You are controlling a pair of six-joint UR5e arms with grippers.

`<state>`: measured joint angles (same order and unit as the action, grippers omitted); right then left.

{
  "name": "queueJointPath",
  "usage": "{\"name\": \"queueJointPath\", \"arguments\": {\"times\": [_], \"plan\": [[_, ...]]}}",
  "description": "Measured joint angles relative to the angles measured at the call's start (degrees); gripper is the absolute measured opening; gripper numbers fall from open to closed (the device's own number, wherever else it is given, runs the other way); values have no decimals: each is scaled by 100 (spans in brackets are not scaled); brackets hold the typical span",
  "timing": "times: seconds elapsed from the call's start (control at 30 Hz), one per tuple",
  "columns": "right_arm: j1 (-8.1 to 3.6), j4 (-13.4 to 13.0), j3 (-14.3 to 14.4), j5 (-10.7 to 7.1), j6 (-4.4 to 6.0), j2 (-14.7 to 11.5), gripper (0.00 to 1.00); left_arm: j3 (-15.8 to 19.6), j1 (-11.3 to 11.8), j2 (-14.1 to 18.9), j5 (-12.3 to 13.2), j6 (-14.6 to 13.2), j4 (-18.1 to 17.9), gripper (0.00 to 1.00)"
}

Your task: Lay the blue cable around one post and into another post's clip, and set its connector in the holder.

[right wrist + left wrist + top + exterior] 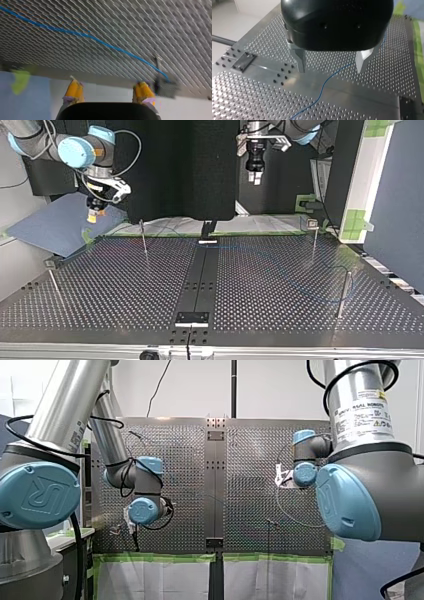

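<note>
The thin blue cable [323, 85] lies loose on the perforated table and passes below the gap between my left gripper's metal fingers [300, 61]. My left gripper [332, 67] hangs open and empty above it. In the top view the cable [320, 297] curves faintly across the table's right half, near a post [343, 292]. My left gripper [254, 176] hangs high over the table's far edge. My right gripper [108, 93] stands open with yellow pads and holds nothing. Ahead of it the cable [100, 41] runs to a post with a dark block [167, 87]. It hovers off the far left corner [93, 214].
Thin upright posts stand at the top view's far left [143, 237], near left [54, 284] and far right [314, 237]. A dark centre strip [200, 280] with a small plate [192, 318] divides the table. A blue sheet [55, 227] lies past the far left corner.
</note>
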<state>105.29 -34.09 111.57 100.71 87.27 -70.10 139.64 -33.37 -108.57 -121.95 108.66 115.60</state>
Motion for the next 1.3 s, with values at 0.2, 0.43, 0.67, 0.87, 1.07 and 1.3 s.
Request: {"name": "queueJointPath", "arguments": {"times": [0.2, 0.43, 0.67, 0.87, 1.07, 1.3], "plan": [[281, -59, 185, -181, -44, 128, 100, -2, 44, 0, -274, -42, 12, 100], [609, -303, 203, -24, 33, 138, 100, -2, 84, 1, -373, -59, 29, 100], [947, -479, 197, 30, 32, 140, 100, -2, 106, 0, -361, -80, 40, 100], [1267, -500, 197, 22, 14, 141, 100, -3, 122, 0, -323, -81, 30, 100], [1592, -502, 201, 20, 11, 145, 100, -3, 147, 0, -316, -74, 18, 100], [1728, -483, 216, 21, 11, 155, 100, -3, 160, 1, -315, -34, 5, 100]]}}
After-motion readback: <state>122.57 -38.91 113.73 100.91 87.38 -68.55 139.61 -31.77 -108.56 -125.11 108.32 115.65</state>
